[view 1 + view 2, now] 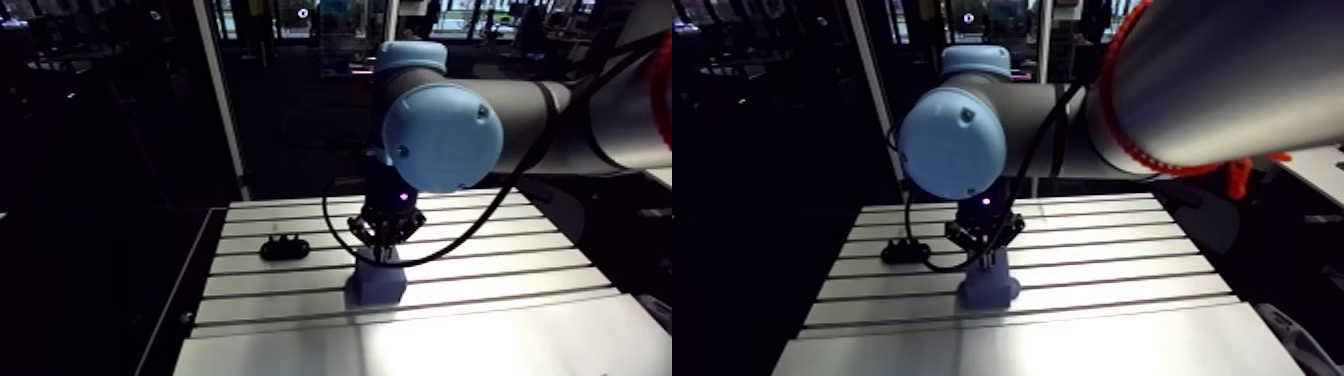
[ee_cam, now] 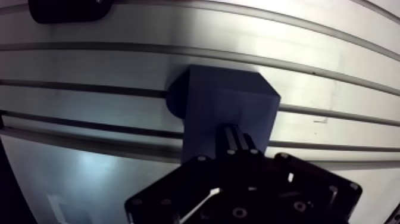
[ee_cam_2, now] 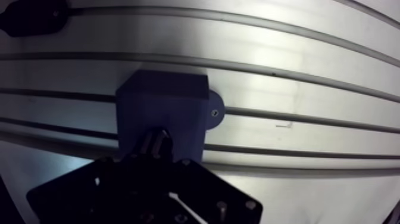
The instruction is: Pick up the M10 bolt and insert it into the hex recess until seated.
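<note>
Two fingers point(image 2: 230, 138) of the gripper point(image 2: 238, 143) are standing drawn close together, directly over the top face of the blue block point(image 2: 229, 98). Between them they are pinching a narrow, glinting piece that is reading as the M10 bolt point(image 3: 156, 142). Only a short stretch of it is showing in the wrist view. Its long axis is running upright, in line with the fingers, and its lower end is pointing straight down at the block's top. Its head and tip are staying hidden behind the fingers. I cannot tell whether the tip is touching the block or already sitting in it. The hex recess itself is lying out of sight under the gripper.

The block is sitting near the middle of the slotted table point(image 2: 333, 65), straddling one of the grooves. A rounded ear with a small screw hole is jutting from its side at table level.

In the arm view the gripper is hanging vertically from the wrist and meeting the top of the block. A small black object point(image 1: 284, 247) is lying flat on the table, well apart from the block and towards the far left side.
</note>
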